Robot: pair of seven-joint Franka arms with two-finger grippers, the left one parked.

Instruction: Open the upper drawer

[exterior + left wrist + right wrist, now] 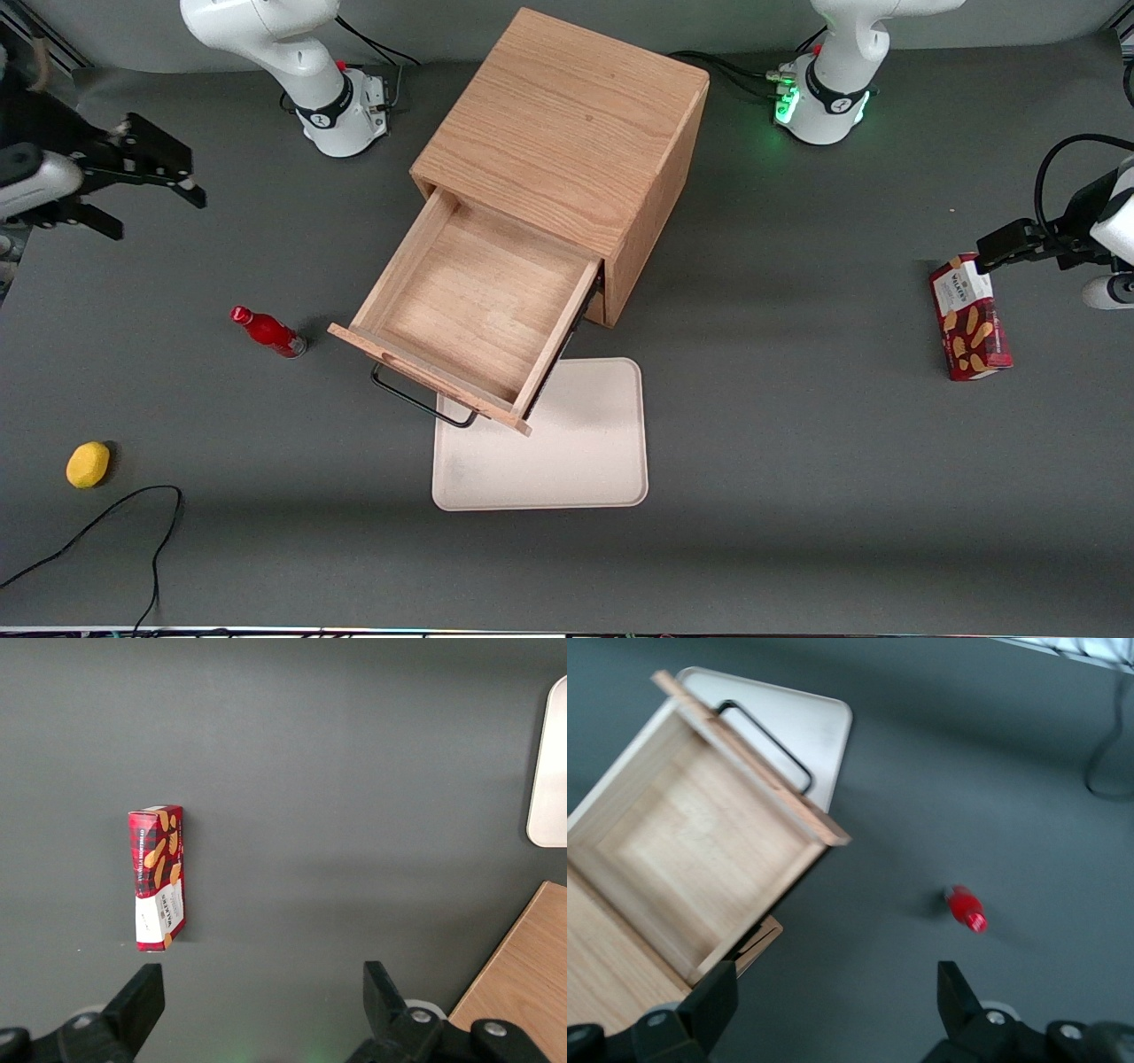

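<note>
Grey table (797,461) bearing oak cabinet (567,151), cream tray (576,452), red bottle (267,331), lemon (88,464), biscuit box (970,317).

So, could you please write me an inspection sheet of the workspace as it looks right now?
Surface: dark grey table, flat.
Job's things: upper drawer pulled well out of the oak cabinet, nothing seen inside; black bar handle overhanging the cream tray.
Clutter: red bottle standing upright; yellow ball toward the working arm's end; red biscuit box toward the parked arm's end.
Grippers: gripper open, holding nothing, raised above the table well away from the drawer.
Cables: black cable looping near the yellow ball; more at the arm bases.
Surroundings: nothing seen.
</note>
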